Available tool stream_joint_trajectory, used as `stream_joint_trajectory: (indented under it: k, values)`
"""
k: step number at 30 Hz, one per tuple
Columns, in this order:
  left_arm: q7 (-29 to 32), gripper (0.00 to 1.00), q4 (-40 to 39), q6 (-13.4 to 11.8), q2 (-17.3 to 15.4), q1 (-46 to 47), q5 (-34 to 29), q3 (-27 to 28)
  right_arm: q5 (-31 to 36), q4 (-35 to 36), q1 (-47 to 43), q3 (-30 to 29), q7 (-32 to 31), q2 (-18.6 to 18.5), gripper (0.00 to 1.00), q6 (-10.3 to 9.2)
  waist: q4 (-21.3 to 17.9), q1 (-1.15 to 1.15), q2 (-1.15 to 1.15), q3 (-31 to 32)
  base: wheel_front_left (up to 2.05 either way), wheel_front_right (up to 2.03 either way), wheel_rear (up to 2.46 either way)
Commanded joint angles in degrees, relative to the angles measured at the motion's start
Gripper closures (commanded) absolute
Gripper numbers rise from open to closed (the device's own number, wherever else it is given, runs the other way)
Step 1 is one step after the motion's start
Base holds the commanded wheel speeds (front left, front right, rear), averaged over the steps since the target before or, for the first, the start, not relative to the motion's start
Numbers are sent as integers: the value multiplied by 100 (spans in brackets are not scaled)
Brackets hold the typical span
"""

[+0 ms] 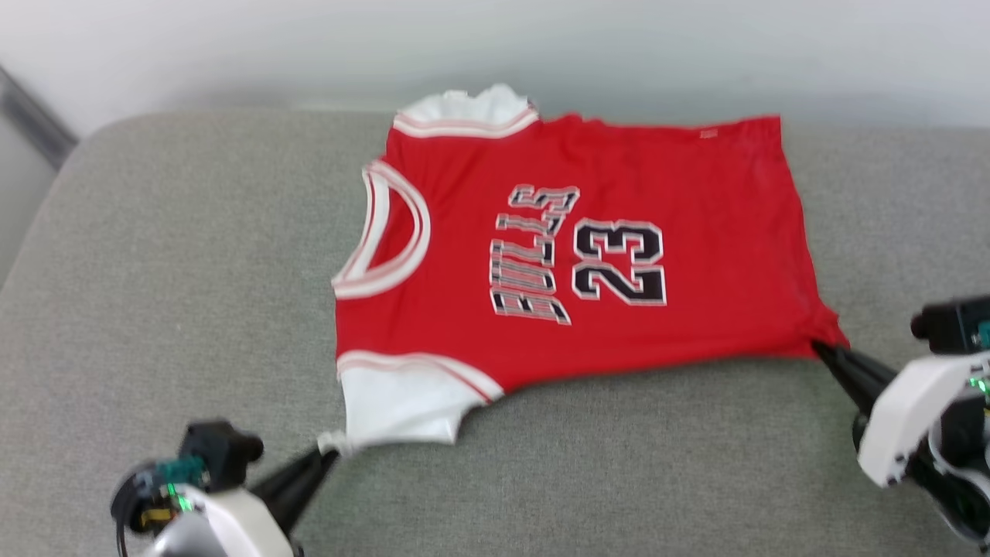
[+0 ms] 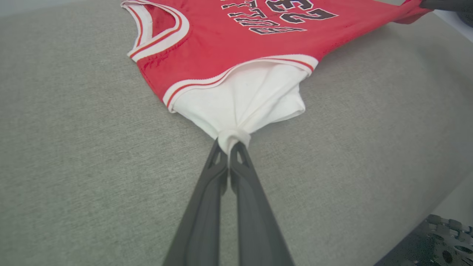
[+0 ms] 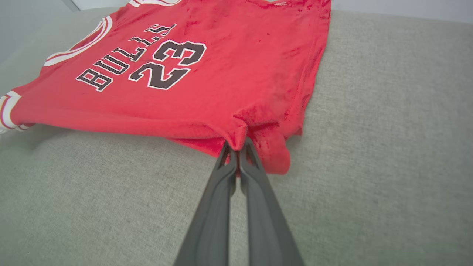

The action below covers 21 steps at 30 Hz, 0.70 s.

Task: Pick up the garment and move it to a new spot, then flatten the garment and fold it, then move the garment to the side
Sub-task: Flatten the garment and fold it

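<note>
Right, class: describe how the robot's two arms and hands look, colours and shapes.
The left hand and right hand each have two long, tapering dark grey fingers with triangular cut-outs near the tips. Behind each sits a glossy white shell, a black block and small green lights.

This is an indoor room with soft furniture. A broad grey woven-fabric cushion (image 1: 170, 294) with a rounded corner sits before a plain pale wall (image 1: 619, 39) at its far edge. Whether it is a home or a lab cannot be told.

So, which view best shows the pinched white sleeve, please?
Left wrist view: the sleeve sits large, bunched in the left gripper. The head view shows it smaller, blurred; the right wrist view, just its striped trim.
</note>
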State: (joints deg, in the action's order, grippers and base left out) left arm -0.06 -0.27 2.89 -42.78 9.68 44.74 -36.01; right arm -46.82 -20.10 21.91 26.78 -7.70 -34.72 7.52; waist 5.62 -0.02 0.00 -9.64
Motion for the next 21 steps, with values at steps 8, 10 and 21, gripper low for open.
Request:
stream_joint_trajectory:
  k: [8,10,21]
  values:
    - [364,100,-925,-345,-360,-1186,527,-163,-526,666,-1391,-262,-363,-371,100,-5,14,2,0,556,0,0,0]
    - [407,100,-1088,-372,-414,-1376,627,-196,-522,864,-1692,-330,-414,-501,100,-6,15,2,0,572,0,0,0]
    - [311,100,-1531,-493,-555,-1383,701,-9,-464,1676,-2379,-898,-709,-448,100,-5,-29,2,0,461,0,0,0]
